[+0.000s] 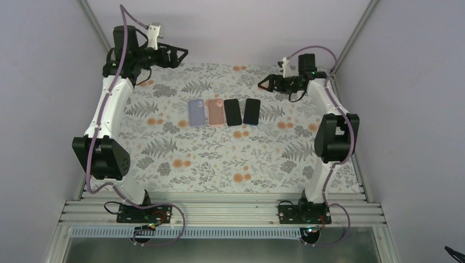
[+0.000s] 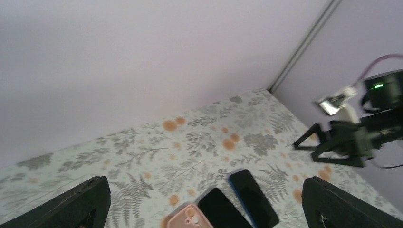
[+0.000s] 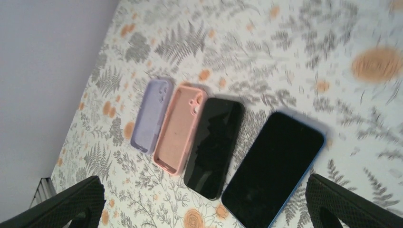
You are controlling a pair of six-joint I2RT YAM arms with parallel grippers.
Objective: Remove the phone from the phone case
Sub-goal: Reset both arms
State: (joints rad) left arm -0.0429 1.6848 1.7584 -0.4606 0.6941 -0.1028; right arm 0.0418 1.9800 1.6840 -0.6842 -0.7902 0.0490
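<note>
Four things lie in a row mid-table. From the left: an empty lavender case (image 1: 196, 112), an empty pink case (image 1: 216, 112), a bare-looking black phone (image 1: 233, 112), and a phone in a blue-rimmed case (image 1: 251, 111), screen up. The right wrist view shows them as lavender case (image 3: 151, 116), pink case (image 3: 178, 128), black phone (image 3: 214, 147) and blue-cased phone (image 3: 273, 168). My left gripper (image 1: 182, 55) is open and empty, raised at the far left. My right gripper (image 1: 263, 84) is open and empty, above the table just right of the row.
A floral cloth (image 1: 219, 159) covers the table. Grey walls and aluminium posts close in the back and sides. In the left wrist view, the right arm's gripper (image 2: 313, 142) hangs beyond the blue-cased phone (image 2: 254, 197).
</note>
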